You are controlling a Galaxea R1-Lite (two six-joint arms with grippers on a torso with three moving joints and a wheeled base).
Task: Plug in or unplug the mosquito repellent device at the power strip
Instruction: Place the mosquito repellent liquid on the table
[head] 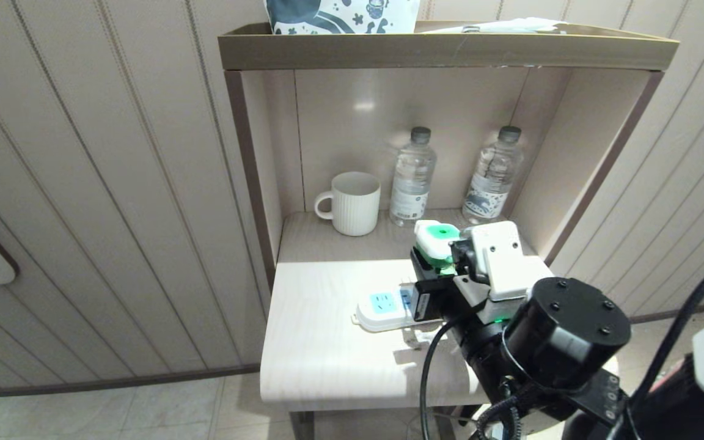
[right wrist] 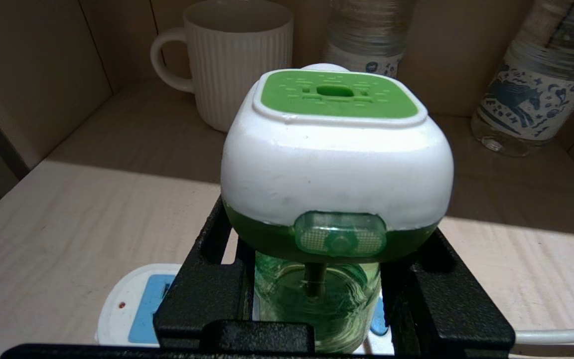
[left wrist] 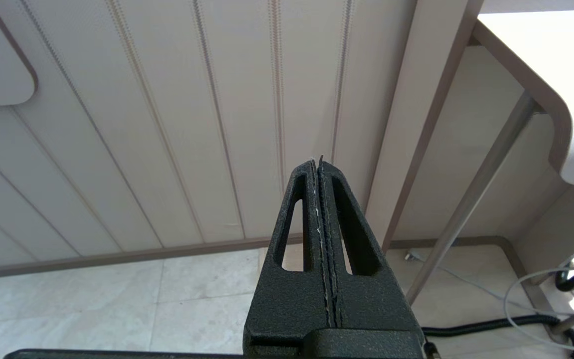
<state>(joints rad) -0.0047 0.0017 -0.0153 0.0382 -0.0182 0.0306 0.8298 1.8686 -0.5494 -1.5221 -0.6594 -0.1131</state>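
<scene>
My right gripper (head: 436,272) is shut on the mosquito repellent device (head: 437,239), with its black fingers (right wrist: 202,279) pressed on either side of the translucent green bottle (right wrist: 317,299). The device's white body and green top patch (right wrist: 339,94) stand upright above the fingers, and its prongs are hidden. It hangs over the right part of the power strip (head: 381,308), which lies flat on the pale table (head: 321,342); one light-blue socket face (right wrist: 145,309) shows to the left below the fingers. My left gripper (left wrist: 319,164) is shut and empty, parked low beside the table and pointing at the panelled wall.
In the niche behind stand a white ribbed mug (head: 352,203) and two clear water bottles (head: 412,177) (head: 492,177). The niche's side walls and a top shelf (head: 443,52) enclose the back. The strip's white cord (right wrist: 556,336) runs off right. Cables (left wrist: 506,324) lie on the floor.
</scene>
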